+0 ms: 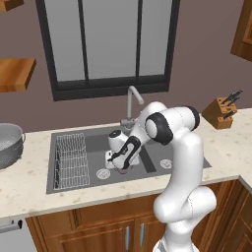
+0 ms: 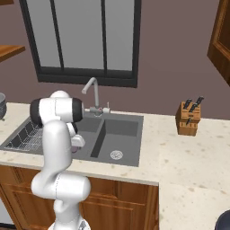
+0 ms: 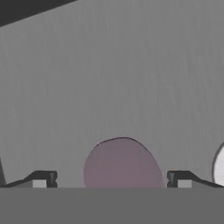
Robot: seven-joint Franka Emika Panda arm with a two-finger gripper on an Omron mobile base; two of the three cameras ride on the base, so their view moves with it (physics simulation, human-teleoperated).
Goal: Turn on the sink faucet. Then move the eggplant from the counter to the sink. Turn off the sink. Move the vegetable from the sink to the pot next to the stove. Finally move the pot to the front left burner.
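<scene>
My gripper (image 3: pixel 111 179) is lowered into the left basin of the dark grey sink (image 1: pixel 93 142), open, one fingertip (image 3: pixel 43 178) on each side of the eggplant (image 3: pixel 122 162). The eggplant, a dull purple rounded shape, lies on the basin floor and neither finger touches it. From the left base view the hand (image 1: pixel 119 165) hangs just above the basin floor, with a sliver of purple beneath it. The grey gooseneck sink faucet (image 1: pixel 132 101) stands behind the basins, and I see no water running. Pale speckled counter (image 1: pixel 29 187) surrounds the sink.
A wire dish rack (image 1: pixel 71 160) fills the sink's left end. A silver colander (image 1: pixel 7 142) sits on the counter at far left. A knife block (image 2: pixel 188 117) stands at the right. A round drain (image 1: pixel 104 173) lies near the hand. A dark round rim (image 2: pixel 223 221) shows at the bottom right corner.
</scene>
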